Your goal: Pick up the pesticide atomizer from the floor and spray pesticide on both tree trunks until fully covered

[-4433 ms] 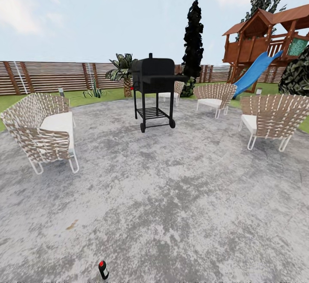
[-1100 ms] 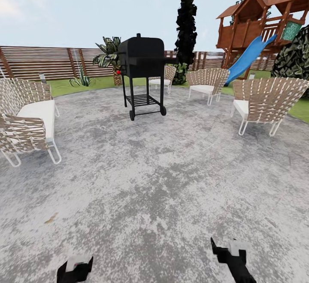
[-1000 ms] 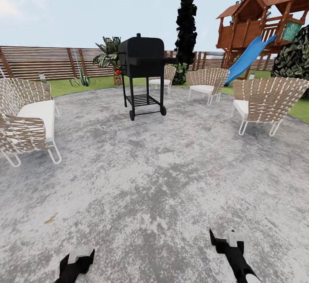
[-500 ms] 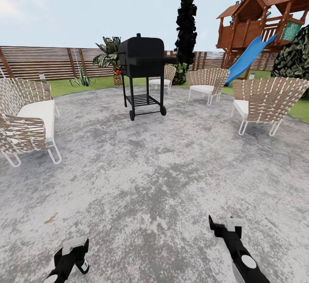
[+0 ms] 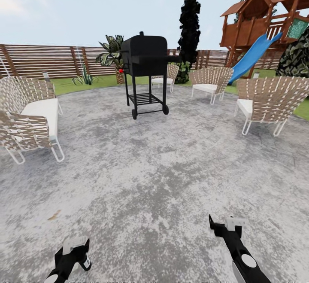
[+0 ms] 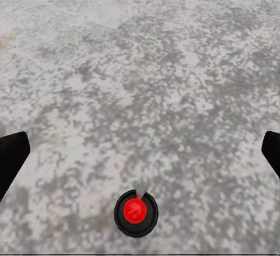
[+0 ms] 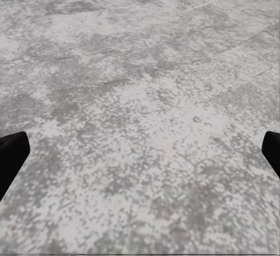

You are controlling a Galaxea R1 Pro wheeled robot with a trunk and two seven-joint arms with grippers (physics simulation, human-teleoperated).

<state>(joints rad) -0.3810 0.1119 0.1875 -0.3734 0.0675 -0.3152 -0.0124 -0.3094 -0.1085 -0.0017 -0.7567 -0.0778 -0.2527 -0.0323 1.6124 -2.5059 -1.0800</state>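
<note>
Left wrist view: sprayer (image 6: pixel 135 212) stood upright on paving, between the wide-open left claw (image 6: pixel 140 151) fingers. Likely light, rigid; grip the body below the red cap.

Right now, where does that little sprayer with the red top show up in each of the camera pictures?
Head view: the pesticide atomizer sits at the bottom edge, beside the left gripper.
Left wrist view: the atomizer is low centre, red top up, between the open fingers.
Right wrist view: not here.
Shared landmark: the mottled grey paving.
</note>
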